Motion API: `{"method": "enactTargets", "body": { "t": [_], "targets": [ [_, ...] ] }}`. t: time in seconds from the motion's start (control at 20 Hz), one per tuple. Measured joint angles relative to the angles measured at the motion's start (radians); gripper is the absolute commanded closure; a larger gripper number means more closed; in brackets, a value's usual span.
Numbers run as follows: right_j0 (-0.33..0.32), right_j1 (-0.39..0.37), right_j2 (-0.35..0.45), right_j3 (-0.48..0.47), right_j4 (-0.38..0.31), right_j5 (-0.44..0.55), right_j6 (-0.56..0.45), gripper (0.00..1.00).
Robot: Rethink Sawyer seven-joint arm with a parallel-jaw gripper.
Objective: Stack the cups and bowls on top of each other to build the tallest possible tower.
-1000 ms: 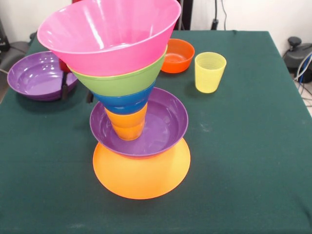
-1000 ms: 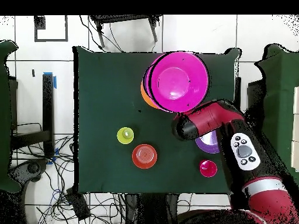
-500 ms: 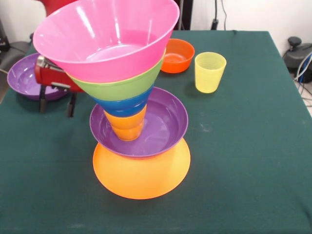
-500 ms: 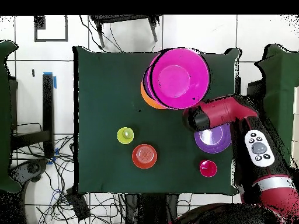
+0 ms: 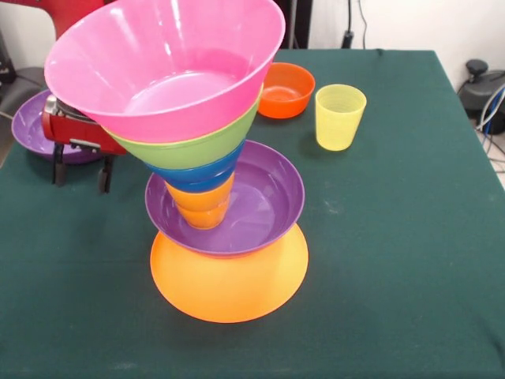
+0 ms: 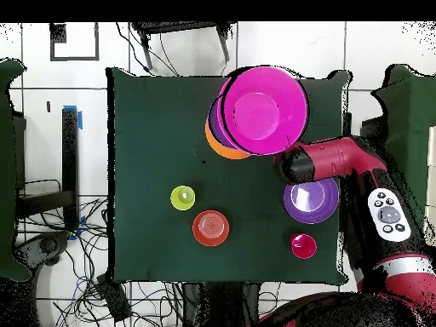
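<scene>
Tower [image 5: 201, 150]: six pieces on the green desk [image 5: 394, 237], toward the front-view left of centre.
Base: yellow-orange bowl [image 5: 229, 284], upside down, flat on the desk.
Second: purple bowl [image 5: 264, 197], upright on the base.
Third: orange cup [image 5: 203, 207] standing inside the purple bowl.
Upper part: blue bowl [image 5: 197, 175], green bowl [image 5: 189, 146], then the big pink bowl [image 5: 162, 67] on top, each wider than the one below.
Lean: the upper part tilts to the front-view left; the pink rim overhangs the base on that side.
From above: the pink bowl [image 6: 261, 109] covers most of the stack; orange and purple edges show at its left.
End effector [image 5: 79, 162]: two dark fingers [image 5: 57, 167] apart, nothing between them, hanging just left of the tower in front of the second purple bowl [image 5: 31, 126].
Loose pieces: yellow cup [image 5: 340, 117] and orange-red bowl [image 5: 286, 90] behind the tower; red-pink cup [image 6: 303, 245] near the robot's edge.
Change: the tower leans further left than half a second ago; the arm [image 6: 341, 162] has come forward beside it, uncovering more of the second purple bowl from above.
</scene>
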Motion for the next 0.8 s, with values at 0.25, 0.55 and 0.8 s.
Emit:
{"method": "enactTargets", "body": {
  "t": [0.25,0.55,0.8],
  "targets": [
    [-0.014,0.003,0.0,0.003,0.041,0.036,-0.005,0.0],
    [-0.023,0.004,0.0,0.03,0.056,0.036,-0.005,0.0],
    [-0.026,0.015,0.0,0.047,0.056,0.036,-0.005,0.0]
  ]
}}
